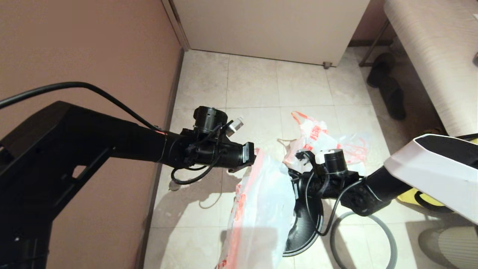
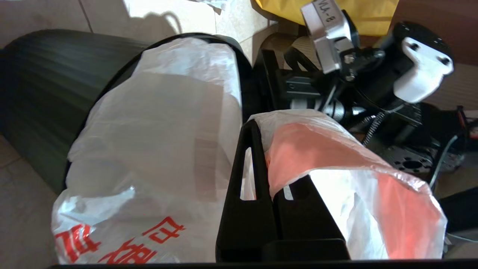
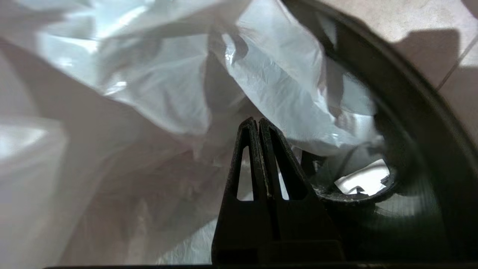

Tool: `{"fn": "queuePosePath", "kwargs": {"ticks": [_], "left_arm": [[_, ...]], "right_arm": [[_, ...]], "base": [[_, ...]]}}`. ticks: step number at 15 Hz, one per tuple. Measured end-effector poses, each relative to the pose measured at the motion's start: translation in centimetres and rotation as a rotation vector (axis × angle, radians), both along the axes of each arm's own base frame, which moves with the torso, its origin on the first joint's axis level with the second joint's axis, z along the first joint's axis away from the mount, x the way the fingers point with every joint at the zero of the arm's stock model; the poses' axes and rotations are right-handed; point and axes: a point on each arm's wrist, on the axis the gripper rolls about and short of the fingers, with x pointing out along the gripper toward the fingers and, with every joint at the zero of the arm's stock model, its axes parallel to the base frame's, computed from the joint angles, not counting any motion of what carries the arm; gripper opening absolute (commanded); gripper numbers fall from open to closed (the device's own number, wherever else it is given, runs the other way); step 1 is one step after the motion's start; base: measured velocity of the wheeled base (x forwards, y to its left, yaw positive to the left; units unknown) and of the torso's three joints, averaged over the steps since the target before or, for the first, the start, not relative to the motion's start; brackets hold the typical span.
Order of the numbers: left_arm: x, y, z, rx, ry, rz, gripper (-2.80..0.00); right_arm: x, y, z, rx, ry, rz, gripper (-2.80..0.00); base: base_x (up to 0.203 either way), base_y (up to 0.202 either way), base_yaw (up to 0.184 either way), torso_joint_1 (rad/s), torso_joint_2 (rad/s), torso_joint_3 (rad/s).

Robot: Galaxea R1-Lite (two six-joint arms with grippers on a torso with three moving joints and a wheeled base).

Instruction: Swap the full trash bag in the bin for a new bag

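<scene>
Both my claws are pinched together: left gripper (image 2: pixel 261 149) clamps the new bag's (image 1: pixel 261 201) orange hem, right gripper (image 3: pixel 257 127) reaches inside the bin (image 1: pixel 304 228). Beyond, the full trash bag (image 1: pixel 317 140) lies on the floor (image 1: pixel 254 86), a grey hoop (image 1: pixel 386 235) right of the bin.

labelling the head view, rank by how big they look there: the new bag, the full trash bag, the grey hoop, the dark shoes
1. the new bag, though it hangs nearest the camera
2. the grey hoop, partly cut off
3. the full trash bag and the dark shoes look alike; not ranked
</scene>
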Motion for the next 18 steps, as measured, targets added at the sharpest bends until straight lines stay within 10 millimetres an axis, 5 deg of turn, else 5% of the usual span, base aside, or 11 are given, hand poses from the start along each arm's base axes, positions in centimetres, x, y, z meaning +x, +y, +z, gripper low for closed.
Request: {"fn": "queuePosePath", "kwargs": {"ticks": [7,10,12,18], "left_arm": [[0.9,2.5,-2.4,-0.068,0.008,-0.003,-2.80],[0.7,2.7,-2.1,-0.068,0.006,0.003,-2.80],[0.0,2.3,-1.1,-0.078,0.002,-0.004,-2.80],[-1.2,-1.6,1.5,-0.069,-0.090,0.000,-2.80]], "right_arm": [[2.2,0.7,-2.8,-0.115,0.014,0.044,-2.80],[1.6,0.3,-2.1,-0.106,0.026,0.036,-2.80],[-0.1,-0.8,-0.2,-0.089,0.033,0.019,-2.80],[-9.6,-6.3,3.8,-0.025,-0.012,-0.060,-2.80]], "base": [[0.000,0.000,0.000,0.000,0.00,0.000],[0.000,0.000,0.000,0.000,0.00,0.000],[0.000,0.000,0.000,0.000,0.00,0.000],[0.000,0.000,0.000,0.000,0.00,0.000]]}}
